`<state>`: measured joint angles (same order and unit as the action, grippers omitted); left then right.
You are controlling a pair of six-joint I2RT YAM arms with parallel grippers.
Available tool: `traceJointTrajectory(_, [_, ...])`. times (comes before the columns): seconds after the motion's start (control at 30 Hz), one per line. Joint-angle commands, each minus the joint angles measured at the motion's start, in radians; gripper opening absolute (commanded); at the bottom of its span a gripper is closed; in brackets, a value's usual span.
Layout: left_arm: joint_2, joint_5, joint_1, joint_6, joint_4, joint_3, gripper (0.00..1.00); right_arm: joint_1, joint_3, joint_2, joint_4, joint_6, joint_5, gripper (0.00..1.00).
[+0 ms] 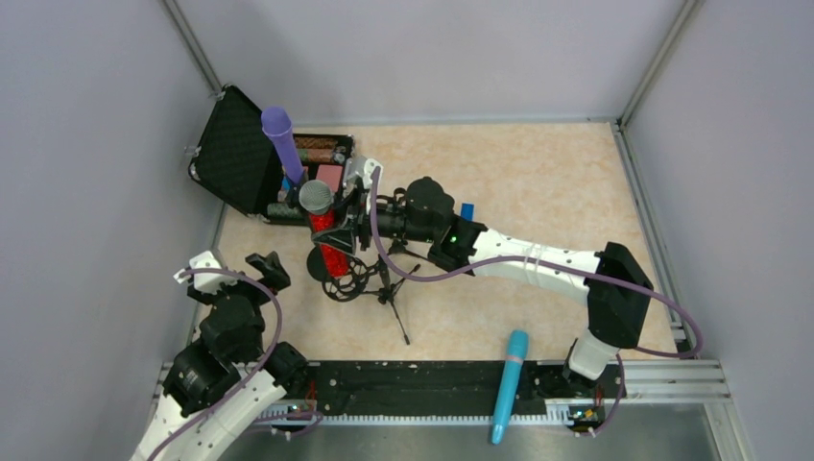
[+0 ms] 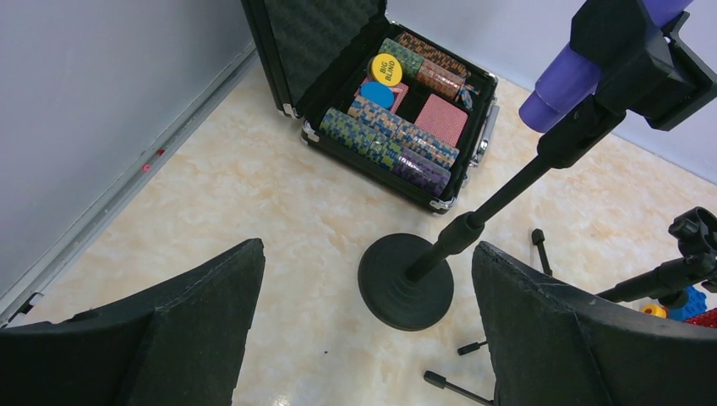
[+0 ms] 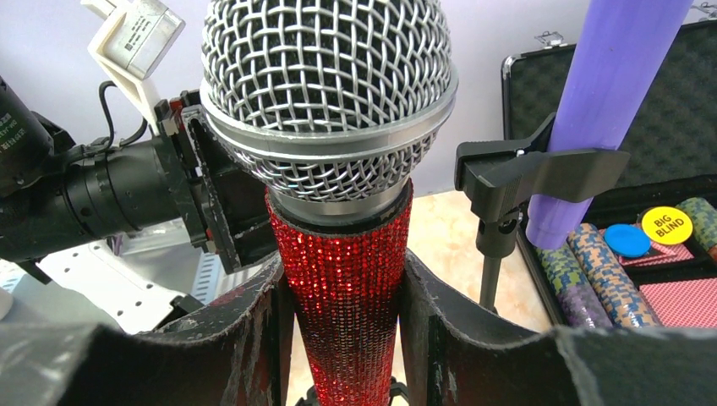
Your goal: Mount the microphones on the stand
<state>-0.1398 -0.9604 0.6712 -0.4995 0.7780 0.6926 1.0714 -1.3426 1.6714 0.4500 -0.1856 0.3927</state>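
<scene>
Red-glitter microphone (image 1: 334, 254) is pinched head up in my right claw (image 1: 338, 227), centre-left of the top view, beside the stand's clip (image 3: 216, 194) for pressing in, I judge, while my left claw (image 1: 237, 271) gapes wide and empty, lower left.

The only readable words are "BIG BLIND", printed in black on a round yellow chip (image 2: 385, 69) lying in the open case (image 2: 317, 38) at the worktop's (image 2: 279, 228) far left corner.

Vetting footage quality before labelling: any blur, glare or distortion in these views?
Top external: evenly lit, sharp, soft shadows on the table. Left wrist: sharp, slight table sheen at the bottom edge. Right wrist: red microphone looms large yet crisp, no glare.
</scene>
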Motion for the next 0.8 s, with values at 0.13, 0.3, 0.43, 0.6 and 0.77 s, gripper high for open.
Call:
traceJointTrajectory(0.13, [0.016, -0.012, -0.008, 0.004, -0.042, -0.012, 0.96, 0.012, 0.017, -0.035, 0.054, -0.01, -0.01, 0.0])
traceJointTrajectory(0.3, [0.019, -0.013, -0.009, 0.007, -0.046, -0.016, 0.96, 0.013, 0.031, -0.045, 0.053, -0.02, -0.008, 0.0])
traceJointTrajectory(0.43, [0.019, -0.013, -0.01, 0.007, -0.048, -0.017, 0.96, 0.013, 0.041, -0.048, 0.054, -0.022, -0.008, 0.0])
traceJointTrajectory(0.6, [0.02, -0.015, -0.012, 0.007, -0.049, -0.016, 0.96, 0.015, 0.058, -0.067, 0.076, -0.026, -0.007, 0.0])
traceJointTrajectory(0.77, [0.02, -0.016, -0.012, 0.008, -0.051, -0.021, 0.96, 0.015, 0.064, -0.084, 0.115, -0.026, -0.005, 0.0])
